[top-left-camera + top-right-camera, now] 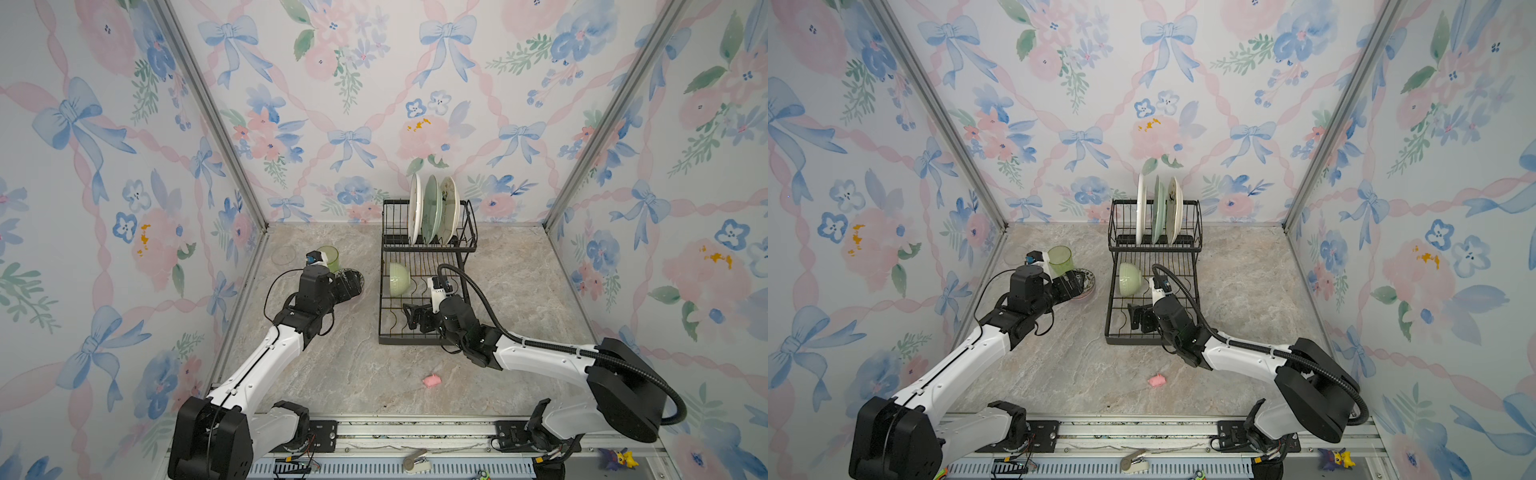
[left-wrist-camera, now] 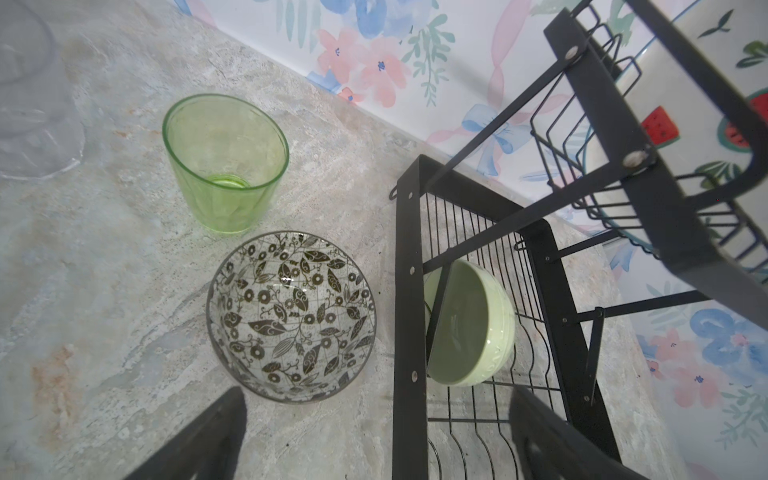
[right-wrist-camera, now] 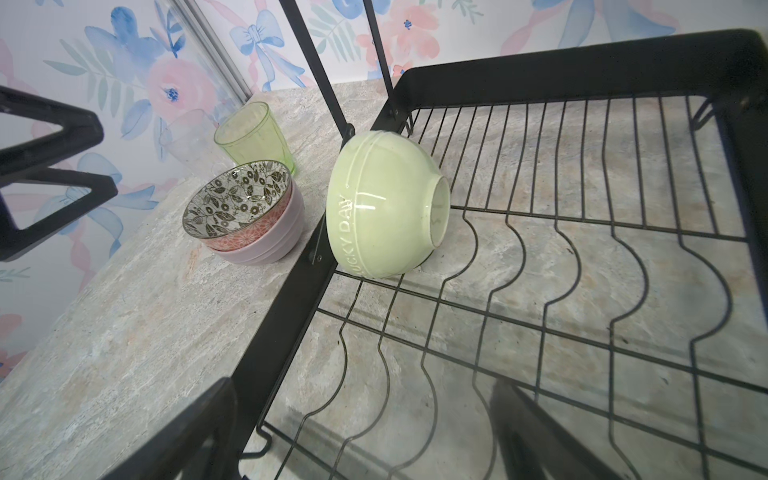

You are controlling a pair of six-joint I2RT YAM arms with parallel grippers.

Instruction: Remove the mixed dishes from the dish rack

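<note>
Left end effector (image 2: 378, 392) and right end effector (image 3: 361, 386): both wide, empty. With the right, I'd pinch the upper rim of the pale green ceramic bowl (image 3: 382, 208), avoiding the black wire dish rack (image 3: 582, 54).

The dish rack (image 3: 582, 75) is black metal, flat strip and thin wire, with a matt painted coat and bare, shiny rivets. The pale green bowl (image 3: 382, 208) is glazed ceramic, glossy enough to carry bright highlights, with raised lettering under the glaze. The patterned bowl (image 3: 237, 199) is glossy too, with dark printed leaves inside and pink print outside. The lavender bowl (image 3: 282, 245) has a smooth, softer sheen. The green tumbler (image 2: 226, 166) is translucent and faceted, glass or perhaps plastic. The clear glass (image 2: 33, 104) is transparent. The plates (image 1: 432, 210) look like glossy ceramic. The desk (image 3: 124, 332) has a matt, stone-veined surface. The wallpaper (image 1: 374, 83) is a matt print.
</note>
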